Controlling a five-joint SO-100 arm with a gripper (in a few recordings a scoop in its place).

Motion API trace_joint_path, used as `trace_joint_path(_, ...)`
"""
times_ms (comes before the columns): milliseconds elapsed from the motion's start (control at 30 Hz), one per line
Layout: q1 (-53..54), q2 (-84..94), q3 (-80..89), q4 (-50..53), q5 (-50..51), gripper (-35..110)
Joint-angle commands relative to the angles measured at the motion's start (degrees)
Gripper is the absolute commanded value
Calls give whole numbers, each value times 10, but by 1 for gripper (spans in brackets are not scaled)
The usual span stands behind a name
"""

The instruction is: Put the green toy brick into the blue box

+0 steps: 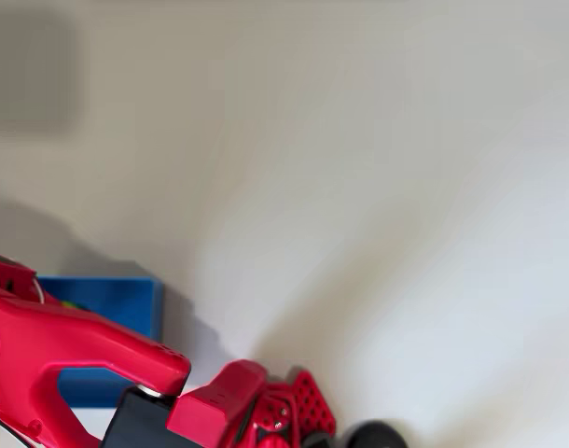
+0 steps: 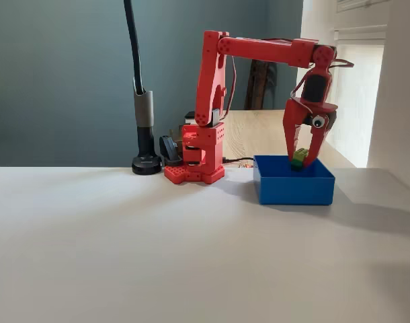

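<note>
White table (image 2: 124,249) open; gripper (image 2: 301,160) w/ green toy brick (image 2: 299,157) over blue box (image 2: 294,188)

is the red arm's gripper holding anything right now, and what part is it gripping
Yes. In the fixed view the gripper holds the green toy brick by its sides between the fingertips, just above the blue box.

Red arm (image 2: 218,87), red gripper (image 2: 303,156), lime-green toy brick (image 2: 299,157), bright blue box (image 2: 294,188), white table (image 2: 158,256)

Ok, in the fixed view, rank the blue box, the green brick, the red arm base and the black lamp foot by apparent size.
1. blue box
2. red arm base
3. black lamp foot, which sits farther back, so its rank is unsure
4. green toy brick, held in the gripper
</note>
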Motion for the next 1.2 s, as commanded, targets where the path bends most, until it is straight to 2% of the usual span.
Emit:
trace_joint_path(0, -5, 14, -18, -4, -14, 5)
trace_joint_path(133, -5, 14, -13, -3, -29, 19)
trace_joint_path(400, -5, 15, 11, 11, -45, 24)
trace_joint_path(633, -7, 25, 3, 15, -41, 17)
trace_joint_path(867, -11, 31, -127, 81, -13, 4)
trace_joint_path(1167, 23, 194, -77, 55, -15, 0)
